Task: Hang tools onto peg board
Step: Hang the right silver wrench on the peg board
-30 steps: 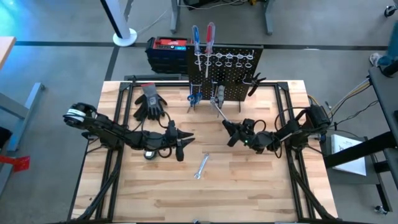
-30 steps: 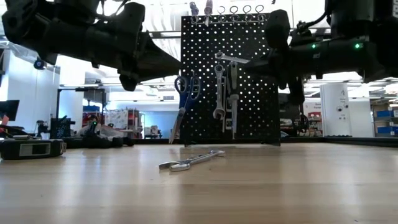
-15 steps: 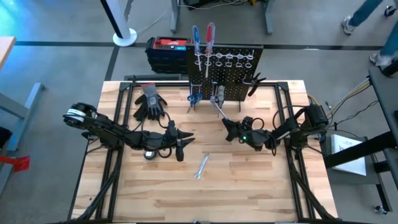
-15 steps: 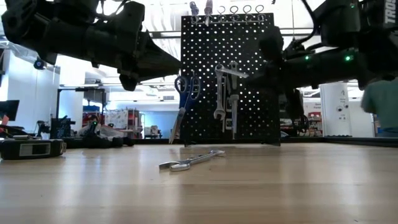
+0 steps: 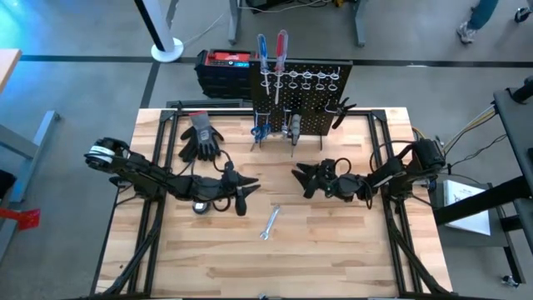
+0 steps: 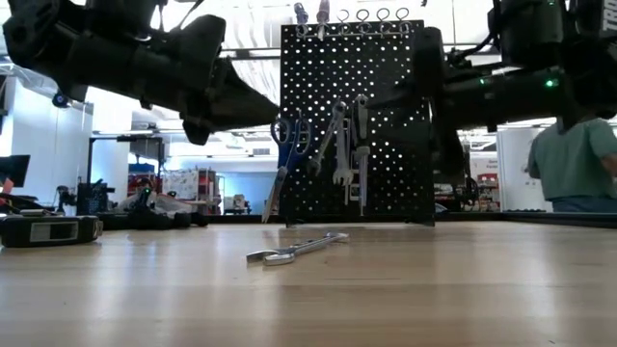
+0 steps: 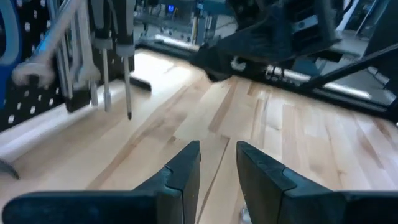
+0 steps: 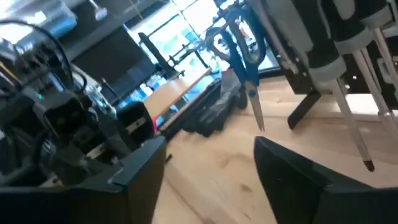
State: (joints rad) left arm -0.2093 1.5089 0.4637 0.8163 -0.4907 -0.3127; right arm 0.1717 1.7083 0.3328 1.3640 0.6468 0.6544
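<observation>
Right pincer open, empty, peg board hooks tiny, tools overlapping

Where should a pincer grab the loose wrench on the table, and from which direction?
Grip the wrench at mid-shank, coming straight down from above. It lies flat on the bare wood, apart from everything else, its length running diagonally toward the peg board; the shank looks slimmer than the heads. Turn the fingers across that diagonal. The left pincer and the open right pincer both hang nearby.
</observation>
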